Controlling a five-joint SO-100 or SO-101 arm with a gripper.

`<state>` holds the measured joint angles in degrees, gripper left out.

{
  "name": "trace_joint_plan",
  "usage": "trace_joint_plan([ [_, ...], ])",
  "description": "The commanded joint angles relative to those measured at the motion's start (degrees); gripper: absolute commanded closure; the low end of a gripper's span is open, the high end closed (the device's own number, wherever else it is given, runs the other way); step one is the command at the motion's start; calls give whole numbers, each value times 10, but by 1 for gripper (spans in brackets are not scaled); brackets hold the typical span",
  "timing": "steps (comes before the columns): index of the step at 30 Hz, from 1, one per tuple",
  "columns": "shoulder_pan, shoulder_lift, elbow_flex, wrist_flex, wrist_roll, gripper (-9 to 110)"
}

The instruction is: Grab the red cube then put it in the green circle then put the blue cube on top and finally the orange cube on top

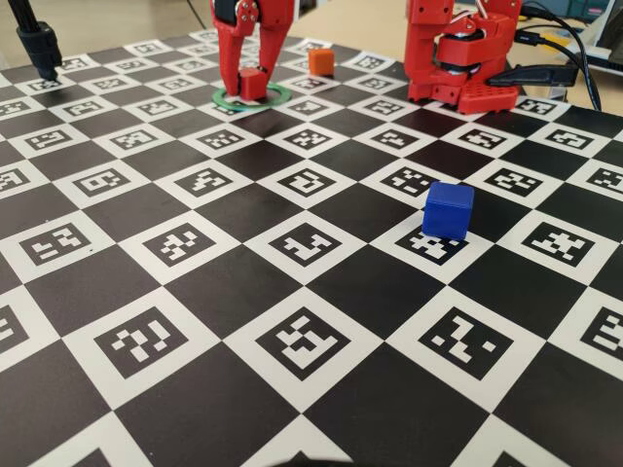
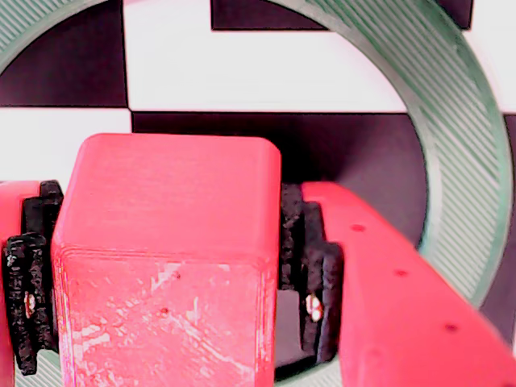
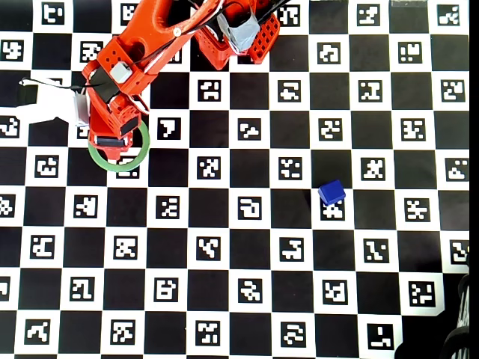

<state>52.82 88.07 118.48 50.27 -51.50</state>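
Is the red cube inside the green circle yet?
Inside. The red cube sits within the green circle in the fixed view; the wrist view shows the ring around it, jaws at both sides.

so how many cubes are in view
3. The red cube sits inside the green ring between the gripper fingers. The orange cube is just behind the ring in the fixed view. The blue cube is nearer the camera, alone.
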Motion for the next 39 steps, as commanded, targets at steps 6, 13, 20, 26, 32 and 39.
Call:
trace_joint_plan([
  [6, 1, 40, 0, -11, 4, 75],
  [13, 3, 40, 1, -13, 6, 64],
  [20, 4, 46, 1, -13, 6, 54],
  [26, 3, 62, -21, 17, 11, 49],
  [32, 1, 75, -74, 70, 11, 48],
  [39, -5, 83, -141, 134, 17, 48],
])
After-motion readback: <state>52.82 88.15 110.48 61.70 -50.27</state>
